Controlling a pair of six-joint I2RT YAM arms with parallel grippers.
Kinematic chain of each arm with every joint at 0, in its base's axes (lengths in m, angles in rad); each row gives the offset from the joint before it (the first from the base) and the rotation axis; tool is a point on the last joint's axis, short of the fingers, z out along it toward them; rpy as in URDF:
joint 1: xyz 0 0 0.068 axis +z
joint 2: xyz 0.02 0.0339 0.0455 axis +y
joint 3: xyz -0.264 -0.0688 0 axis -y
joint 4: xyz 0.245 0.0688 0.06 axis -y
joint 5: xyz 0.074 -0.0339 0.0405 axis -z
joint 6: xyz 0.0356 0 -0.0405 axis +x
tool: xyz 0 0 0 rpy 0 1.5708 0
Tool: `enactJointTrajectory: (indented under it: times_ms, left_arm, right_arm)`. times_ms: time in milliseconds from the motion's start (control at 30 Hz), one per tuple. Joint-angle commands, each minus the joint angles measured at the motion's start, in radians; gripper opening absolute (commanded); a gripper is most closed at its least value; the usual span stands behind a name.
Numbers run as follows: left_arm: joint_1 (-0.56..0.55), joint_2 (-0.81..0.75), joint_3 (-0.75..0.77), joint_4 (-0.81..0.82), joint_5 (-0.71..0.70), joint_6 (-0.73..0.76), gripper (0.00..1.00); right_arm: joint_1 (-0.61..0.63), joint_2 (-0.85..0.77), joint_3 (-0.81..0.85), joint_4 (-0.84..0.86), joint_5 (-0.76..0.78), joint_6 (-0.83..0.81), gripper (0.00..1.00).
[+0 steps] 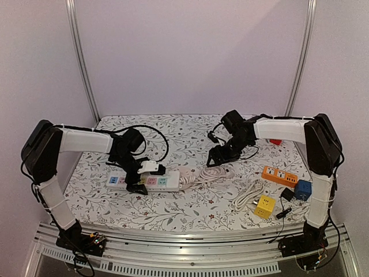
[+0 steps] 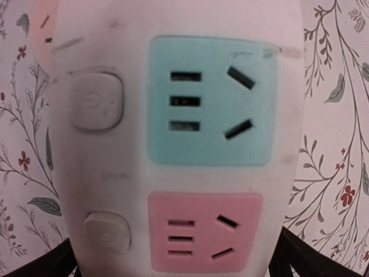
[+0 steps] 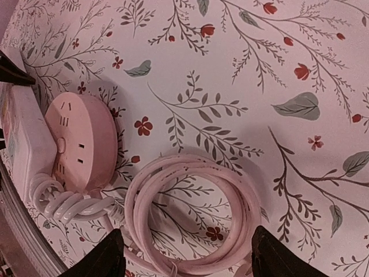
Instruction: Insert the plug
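Floral tablecloth [image 1: 190, 203] covering table. Left claw [image 1: 134, 179] straddling power strip [image 2: 173, 144], fingers spread, gripping nothing. Right claw [image 3: 184, 259] hovering spread above coiled cable [image 3: 190, 213]; plug not discernible. Next: finding plug end, pinching body squarely, aligning prongs before pressing.

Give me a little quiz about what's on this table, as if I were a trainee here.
1. True or false: the right tool is clamped on the coiled cable.
2. In the left wrist view, which socket sits next to the teal socket on the white power strip? A pink, B purple, C black.
3. Fill in: near the blue cube lies a ____ cube.
Key: 1 false, it hangs open above it; 2 A, the pink socket; 3 yellow cube.
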Motion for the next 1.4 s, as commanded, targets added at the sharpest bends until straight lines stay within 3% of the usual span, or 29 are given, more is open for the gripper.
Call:
enactJointTrajectory:
  times_ms: [0,100,167,333,400,433,467,667,833,933,1033,1133,1167,1367]
  left_arm:
    - [-0.025,0.074,0.051,0.002,-0.017,0.011,0.99]
    - [-0.039,0.081,0.06,-0.01,-0.021,0.003,0.98]
    - [-0.047,0.069,0.056,-0.017,-0.023,0.002,0.9]
    - [-0.051,0.003,0.075,-0.092,-0.011,-0.045,0.34]
    - [-0.051,-0.039,0.087,-0.102,-0.019,-0.092,0.03]
    - [-0.051,-0.063,0.101,-0.103,-0.031,-0.13,0.0]
    - [-0.051,-0.085,0.119,-0.107,-0.038,-0.161,0.0]
    - [-0.049,-0.152,0.234,-0.12,-0.177,-0.329,0.0]
    - [-0.034,-0.078,0.259,-0.069,-0.376,-0.379,0.0]
    - [-0.002,-0.028,0.288,-0.019,-0.404,-0.423,0.0]
    - [0.024,-0.001,0.307,0.045,-0.391,-0.445,0.0]
    - [0.028,-0.01,0.327,0.038,-0.339,-0.443,0.0]
    - [0.026,-0.024,0.331,0.031,-0.325,-0.442,0.0]
    - [0.017,-0.188,0.397,-0.076,-0.19,-0.478,0.0]
  right_arm:
    - [0.009,0.076,-0.022,0.02,-0.051,0.036,0.71]
    - [0.028,0.102,-0.035,0.022,-0.02,0.028,0.62]
    - [0.033,0.116,-0.035,0.019,0.0,0.021,0.52]
    - [0.032,0.119,-0.045,-0.012,0.001,0.001,0.23]
    - [0.029,0.104,-0.047,-0.025,-0.01,-0.008,0.12]
    - [0.025,0.09,-0.047,-0.031,-0.021,-0.011,0.06]
    - [0.021,0.08,-0.049,-0.032,-0.03,-0.013,0.0]
    - [0.034,-0.042,-0.092,-0.023,-0.124,-0.006,0.0]
    - [0.157,-0.166,-0.153,0.01,-0.191,-0.029,0.0]
    - [0.211,-0.214,-0.214,0.044,-0.203,-0.013,0.0]
    - [0.238,-0.245,-0.252,0.068,-0.188,0.009,0.0]
    - [0.24,-0.256,-0.252,0.068,-0.077,0.028,0.01]
    - [0.24,-0.258,-0.247,0.071,-0.033,0.026,0.09]
    - [0.23,-0.216,-0.16,0.119,0.104,0.005,0.25]
